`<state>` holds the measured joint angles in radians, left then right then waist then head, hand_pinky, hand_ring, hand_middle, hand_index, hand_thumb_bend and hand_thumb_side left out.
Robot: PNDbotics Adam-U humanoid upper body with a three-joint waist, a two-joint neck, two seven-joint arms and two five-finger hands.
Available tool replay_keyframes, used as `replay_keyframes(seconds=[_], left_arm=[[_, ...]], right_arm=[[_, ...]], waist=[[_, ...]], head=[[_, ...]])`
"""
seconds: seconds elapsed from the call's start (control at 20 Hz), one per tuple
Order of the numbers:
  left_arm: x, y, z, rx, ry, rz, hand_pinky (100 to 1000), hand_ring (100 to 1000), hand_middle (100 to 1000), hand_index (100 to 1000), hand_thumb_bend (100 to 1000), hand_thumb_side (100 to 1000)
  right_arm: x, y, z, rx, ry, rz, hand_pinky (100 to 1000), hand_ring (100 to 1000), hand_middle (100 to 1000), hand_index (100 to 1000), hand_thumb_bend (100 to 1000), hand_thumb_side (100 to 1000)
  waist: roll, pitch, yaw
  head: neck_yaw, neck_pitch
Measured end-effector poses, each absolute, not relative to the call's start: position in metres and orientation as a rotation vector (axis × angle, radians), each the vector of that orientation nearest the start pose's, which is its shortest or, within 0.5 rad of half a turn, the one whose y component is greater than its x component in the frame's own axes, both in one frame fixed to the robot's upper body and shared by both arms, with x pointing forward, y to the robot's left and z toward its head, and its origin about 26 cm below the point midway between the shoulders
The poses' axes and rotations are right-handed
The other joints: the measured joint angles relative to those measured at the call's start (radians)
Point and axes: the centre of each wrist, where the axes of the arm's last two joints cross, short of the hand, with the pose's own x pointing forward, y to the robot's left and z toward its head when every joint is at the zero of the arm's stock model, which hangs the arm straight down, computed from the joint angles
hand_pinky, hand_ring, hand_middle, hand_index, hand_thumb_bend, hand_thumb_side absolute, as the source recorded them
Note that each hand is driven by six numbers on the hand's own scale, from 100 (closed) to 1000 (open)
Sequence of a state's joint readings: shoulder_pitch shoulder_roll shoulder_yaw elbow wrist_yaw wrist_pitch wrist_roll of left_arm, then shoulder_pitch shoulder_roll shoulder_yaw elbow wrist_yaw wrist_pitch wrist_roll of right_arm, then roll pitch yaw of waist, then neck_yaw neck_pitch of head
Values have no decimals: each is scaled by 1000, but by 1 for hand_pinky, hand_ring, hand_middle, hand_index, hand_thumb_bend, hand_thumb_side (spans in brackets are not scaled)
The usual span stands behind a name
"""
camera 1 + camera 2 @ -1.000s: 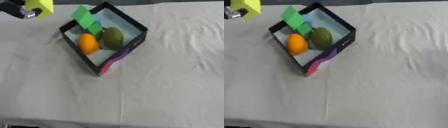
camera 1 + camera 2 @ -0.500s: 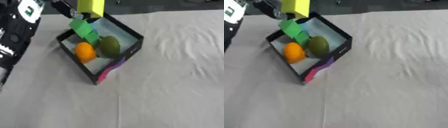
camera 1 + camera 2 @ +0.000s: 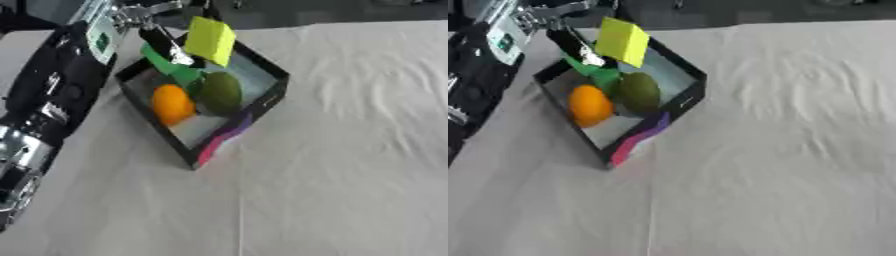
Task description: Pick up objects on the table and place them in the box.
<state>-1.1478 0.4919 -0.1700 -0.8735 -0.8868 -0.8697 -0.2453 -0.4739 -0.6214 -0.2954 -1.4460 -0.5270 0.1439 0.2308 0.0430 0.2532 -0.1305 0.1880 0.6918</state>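
three things already lie inside the black box [image 3: 267, 95]: an orange fruit [image 3: 171, 103] toward its near left side, a dark green fruit [image 3: 220, 93] touching it on the right, and a green block [image 3: 172, 70] leaning behind them against the far left corner. one more item, a yellow block [image 3: 209, 41], is up in the air over the far corner of the box, tilted, with one flat face turned to the camera. the left hand [image 3: 166, 42] comes in from the upper left on a black and silver arm [image 3: 52, 95]; a dark finger [image 3: 573, 46] runs down just beside the block's left edge and seems to touch it, but the rest of the hand is hidden behind the block and the arm, so i cannot tell whether it pinches the block or only rests against it. the box sits askew on a white tablecloth [image 3: 350, 165], one corner pointing at the camera, with a pink and purple patch [image 3: 223, 137] on its near outer wall. no right hand shows in either view.
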Motion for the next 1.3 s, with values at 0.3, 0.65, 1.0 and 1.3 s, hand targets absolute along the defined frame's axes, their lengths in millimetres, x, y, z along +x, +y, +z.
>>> replay_keyframes(seconds=[0.3,0.65,1.0,1.3], left_arm=[[495,267,270,-916,2199,2326,1000,1000,1000,1000,204,691],[486,287,274,-840,2499,2045,864,839,836,871,100,475],[407,357,314,-487,3245,1313,844,816,830,881,100,598],[324,409,312,-232,3551,883,854,831,840,898,100,580]], right_arm=[[357,-429,216,31,-1925,79,1000,682,655,877,100,698],[349,-437,207,0,-1919,48,1000,695,668,884,100,637],[321,-474,208,-153,-1972,-19,1000,730,698,897,100,563],[298,-495,217,-284,-2089,-60,1000,789,754,922,100,550]], waist=[[0,0,-3],[-1,0,34],[-21,-1,96],[-38,-1,153]], head=[[-1,0],[-40,11],[-146,62],[-201,72]])
